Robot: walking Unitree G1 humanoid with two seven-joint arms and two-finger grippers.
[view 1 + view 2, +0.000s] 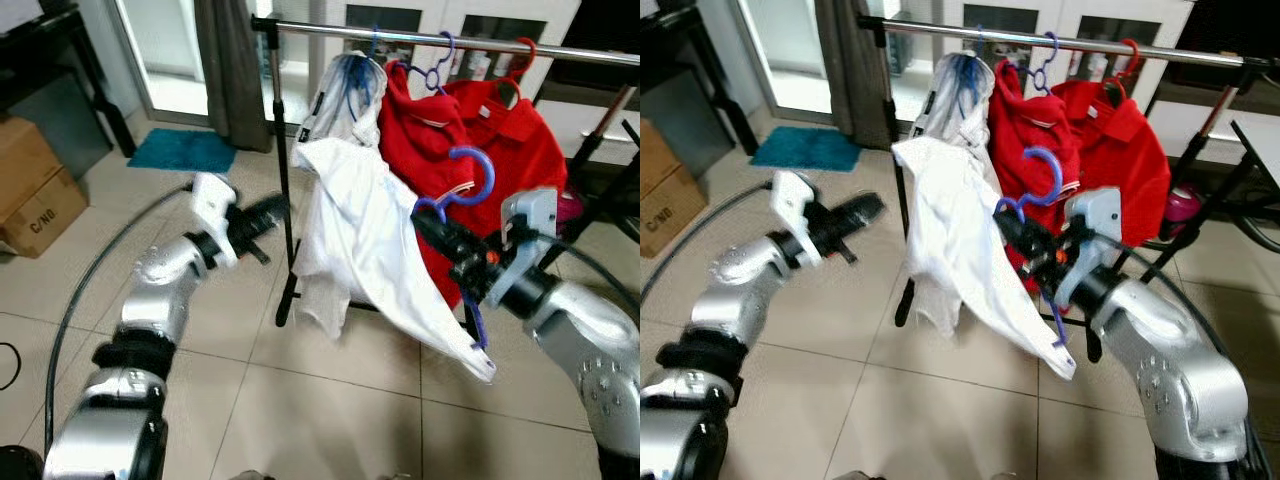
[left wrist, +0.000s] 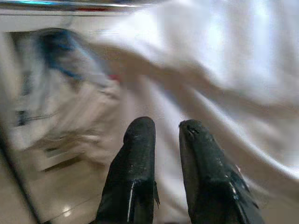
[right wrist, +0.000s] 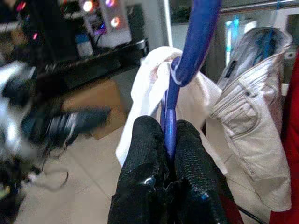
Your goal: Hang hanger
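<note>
A robot stands on a pale tiled floor (image 1: 330, 400) facing a clothes rack with a silver metal rail (image 1: 450, 40) held up by black stands. The right gripper (image 3: 169, 140) is raised in front of the rack, its two black fingers pressed together on the stem of a blue plastic hanger (image 1: 470, 185). The hanger's hook curls upward above the gripper, below the level of the rail and not yet on it. A white shirt (image 1: 360, 240) hangs from this hanger, spreading to the left and down, with its lower corner hanging well above the floor in front of the right arm.

On the rail, further back, hang three garments. At the left is a pale grey-white garment (image 1: 345, 105) on a blue hanger. To its right is a red shirt (image 1: 420, 135) on a purple hanger, and right of that a second red shirt (image 1: 515, 140) on a red hanger.

The left gripper (image 1: 262, 218) is held out at the left, near the rack's black upright pole (image 1: 283, 180), pointing toward the white shirt. Its two black fingers (image 2: 135, 163) stand slightly parted with nothing between them, and the white cloth lies blurred just beyond their tips.

At the far left, a brown cardboard box (image 1: 35, 190) sits on the floor. A teal mat (image 1: 182, 150) lies beside a grey curtain (image 1: 232, 70) at the far side of the room.
</note>
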